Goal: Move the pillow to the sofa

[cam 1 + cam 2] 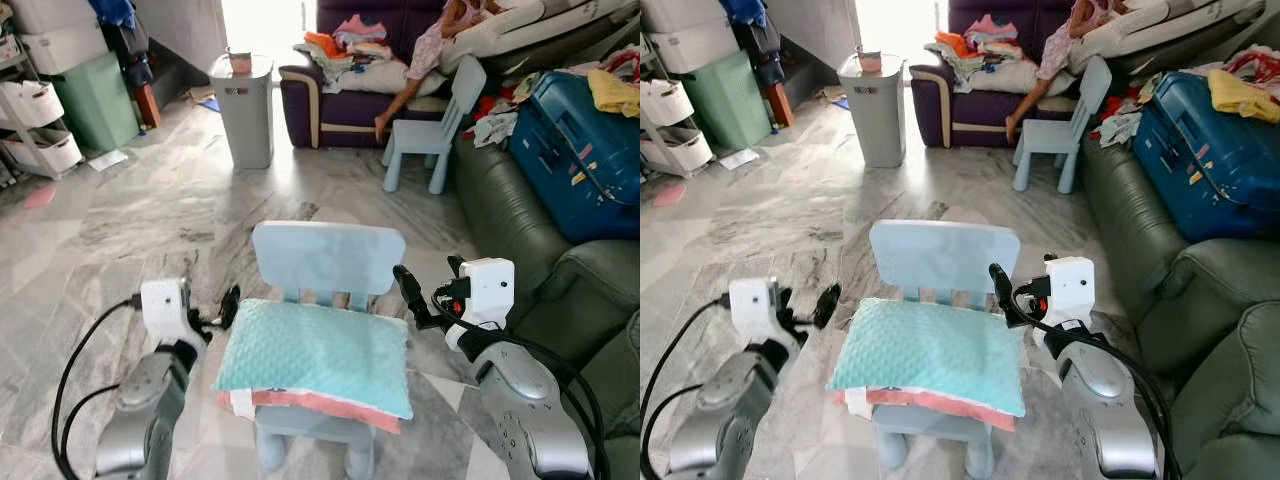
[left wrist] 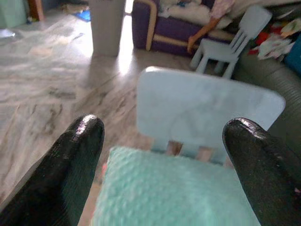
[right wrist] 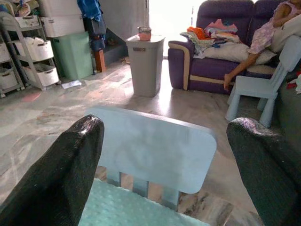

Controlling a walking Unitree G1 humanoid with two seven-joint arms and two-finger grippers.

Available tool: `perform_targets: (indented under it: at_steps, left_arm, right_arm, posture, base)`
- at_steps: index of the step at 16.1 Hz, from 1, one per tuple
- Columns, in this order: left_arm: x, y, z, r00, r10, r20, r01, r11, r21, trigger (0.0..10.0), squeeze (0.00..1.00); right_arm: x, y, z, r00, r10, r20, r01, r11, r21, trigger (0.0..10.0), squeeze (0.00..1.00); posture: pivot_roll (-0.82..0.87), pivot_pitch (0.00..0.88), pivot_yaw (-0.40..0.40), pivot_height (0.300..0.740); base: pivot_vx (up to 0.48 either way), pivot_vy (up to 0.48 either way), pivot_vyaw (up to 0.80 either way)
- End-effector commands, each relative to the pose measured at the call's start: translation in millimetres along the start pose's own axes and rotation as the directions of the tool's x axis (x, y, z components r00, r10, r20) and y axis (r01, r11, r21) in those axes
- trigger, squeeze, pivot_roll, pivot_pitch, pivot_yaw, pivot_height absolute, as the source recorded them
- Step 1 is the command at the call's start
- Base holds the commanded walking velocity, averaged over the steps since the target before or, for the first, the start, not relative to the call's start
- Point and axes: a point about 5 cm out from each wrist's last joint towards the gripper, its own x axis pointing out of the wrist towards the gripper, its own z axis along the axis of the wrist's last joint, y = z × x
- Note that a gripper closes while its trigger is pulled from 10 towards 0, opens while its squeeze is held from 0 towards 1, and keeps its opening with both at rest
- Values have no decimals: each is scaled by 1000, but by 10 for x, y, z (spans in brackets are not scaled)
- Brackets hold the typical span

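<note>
So, pillow: the teal dimpled fabric pillow (image 1: 315, 357) lies on my small pale-blue plastic chair (image 1: 328, 258).
Fingers: my left gripper (image 1: 228, 305) and right gripper (image 1: 411, 292) flank it, both spread wide, empty.
Risk: one-sided pinch lets it sag, or drags the light chair over.

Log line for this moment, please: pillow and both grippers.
pillow: lying on small blue chair, not grasped | left gripper: open, beside pillow's left edge | right gripper: open, at pillow's right rear corner | green sofa: to robot's right
</note>
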Motion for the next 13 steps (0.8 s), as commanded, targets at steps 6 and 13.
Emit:
perform_targets:
  at_steps: [6,13]
  left_arm:
    - [-53,88,-72,1000,12,-24,-11,998,57,10000,0]
    - [-370,234,-350,994,20,-104,-8,993,116,10000,0]
  right_arm:
    - [-2,25,30,1000,18,13,-18,1000,21,10000,0]
    - [-113,40,-99,999,17,-32,-16,1000,25,10000,0]
  posture:
    - [-115,0,19,740]
    - [-100,13,22,740]
  base:
    - [0,0,0]
    - [0,0,0]
